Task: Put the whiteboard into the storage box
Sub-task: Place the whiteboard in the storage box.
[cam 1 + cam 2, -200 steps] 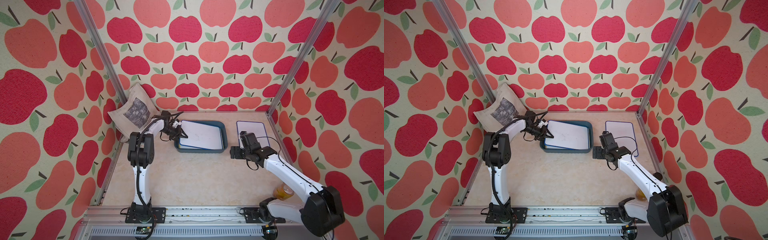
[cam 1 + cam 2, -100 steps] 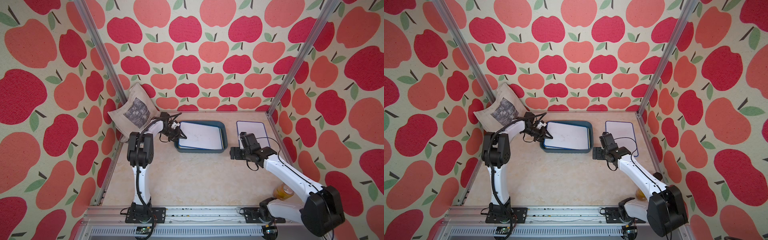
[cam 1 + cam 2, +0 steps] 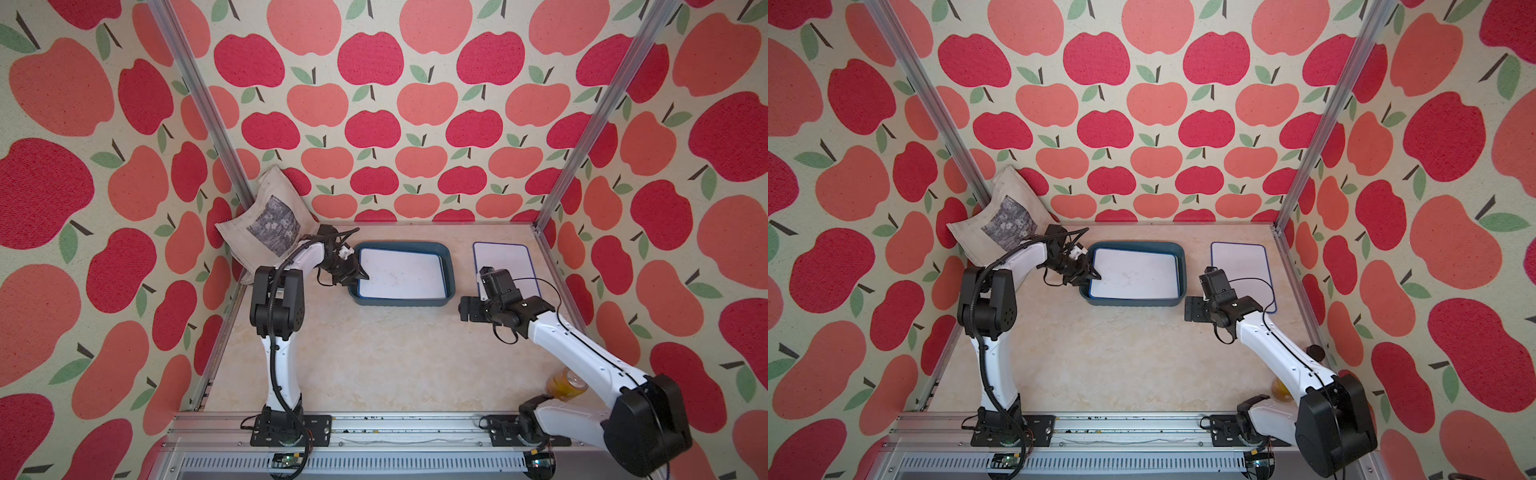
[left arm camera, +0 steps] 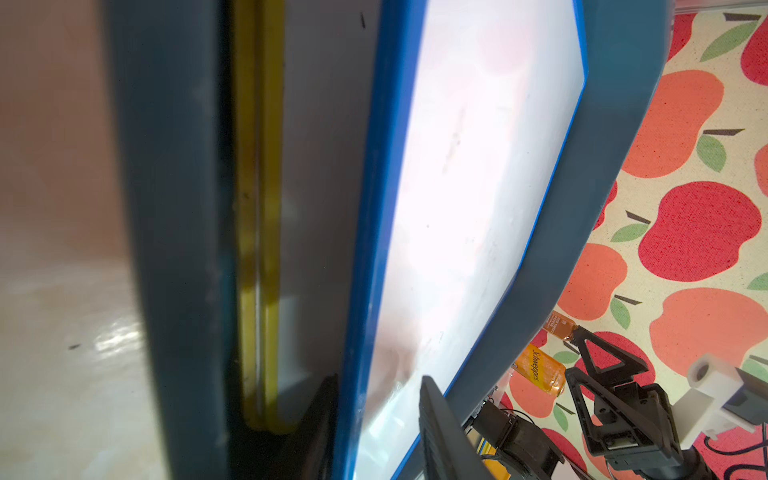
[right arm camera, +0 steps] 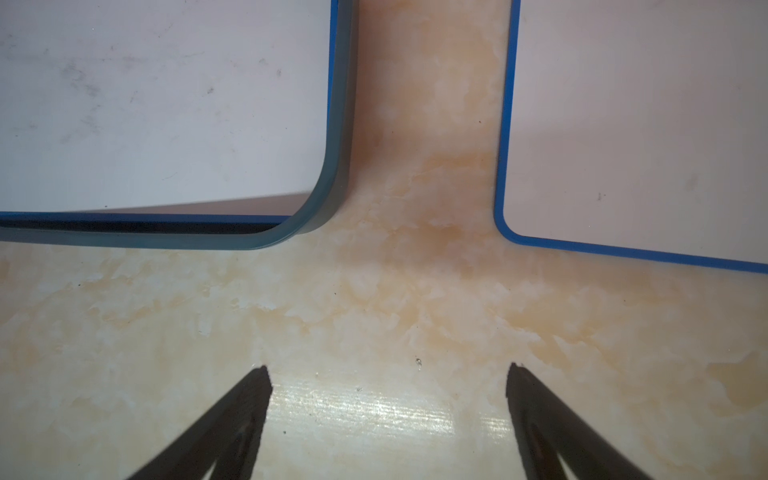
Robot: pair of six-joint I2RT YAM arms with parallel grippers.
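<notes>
The storage box, a shallow teal tray, sits at the back middle of the table. A blue-framed whiteboard lies in it. My left gripper is at the box's left end. In the left wrist view its jaws stand apart across that whiteboard's blue edge, one finger under it and one off its face. A second whiteboard lies flat to the right. My right gripper hangs open over bare table between the box and that board.
A beige tote bag leans in the back left corner. An orange bottle lies by the right arm's base. A yellow-edged flat thing lies under the whiteboard in the box. Aluminium posts and apple-print walls close in three sides.
The left jaws have spread a little around the whiteboard's edge. The right jaws have widened too. Neither arm has shifted much.
</notes>
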